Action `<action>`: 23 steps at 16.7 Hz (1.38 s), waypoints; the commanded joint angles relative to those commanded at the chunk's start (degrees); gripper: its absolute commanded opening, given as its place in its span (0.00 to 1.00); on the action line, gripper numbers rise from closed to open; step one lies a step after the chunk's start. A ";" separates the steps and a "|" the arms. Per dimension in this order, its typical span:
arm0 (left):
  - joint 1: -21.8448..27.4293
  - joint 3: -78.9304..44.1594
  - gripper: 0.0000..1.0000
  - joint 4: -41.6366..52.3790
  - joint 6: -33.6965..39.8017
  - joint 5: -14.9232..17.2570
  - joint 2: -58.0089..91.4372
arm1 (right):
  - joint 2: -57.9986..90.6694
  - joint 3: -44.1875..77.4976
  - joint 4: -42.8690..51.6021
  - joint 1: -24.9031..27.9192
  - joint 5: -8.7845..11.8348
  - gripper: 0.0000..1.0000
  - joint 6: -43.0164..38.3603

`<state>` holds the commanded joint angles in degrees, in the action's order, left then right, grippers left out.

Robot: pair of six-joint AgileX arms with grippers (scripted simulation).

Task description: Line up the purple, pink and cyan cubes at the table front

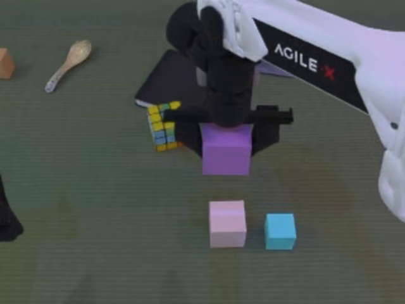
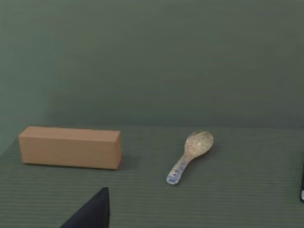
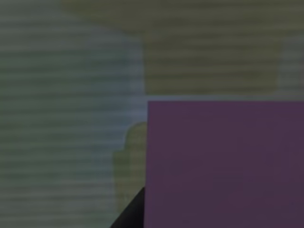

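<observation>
A: A dull grey-green desk (image 1: 95, 209) with faint stripes was shown from above. The pink cube (image 1: 228, 223) and the cyan cube (image 1: 280, 231) were set side by side near the front, close but apart, presumably as the start of the row.

B: And the purple cube (image 1: 226, 149)?

A: It was seen behind the pink one, under the right claw (image 1: 226, 126), which was lowered over its top. Whether the cube was pinched or merely covered could not be told; the fingers were hidden by the wrist. The cube was judged to be on its way to the open spot left of the pink one.

B: Was anything else shown near it?

A: A yellow-green puzzle cube (image 1: 163, 126) was found just beside it, against a dark flat slab (image 1: 171, 79). A spoon (image 1: 68, 63) and an orange block (image 1: 6, 63) were laid well apart at the far left.

B: What was added by the wrist views?

A: From the right wrist, only a purple face (image 3: 223, 164) filling much of the picture was given, so closeness was confirmed but no grip. From the left wrist, the orange block (image 2: 70, 147) was revealed as long rather than small, beside the spoon (image 2: 191, 156). The left arm (image 1: 7, 218) was parked at the left edge, only the dark tip of its claw seen.
</observation>
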<state>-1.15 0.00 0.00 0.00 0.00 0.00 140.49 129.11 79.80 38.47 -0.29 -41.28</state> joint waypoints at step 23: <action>0.00 0.00 1.00 0.00 0.00 0.00 0.00 | 2.24 -8.61 -12.22 16.30 -0.27 0.00 -14.04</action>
<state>-1.15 0.00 0.00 0.00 0.00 0.00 142.74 120.50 67.59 54.77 -0.56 -55.31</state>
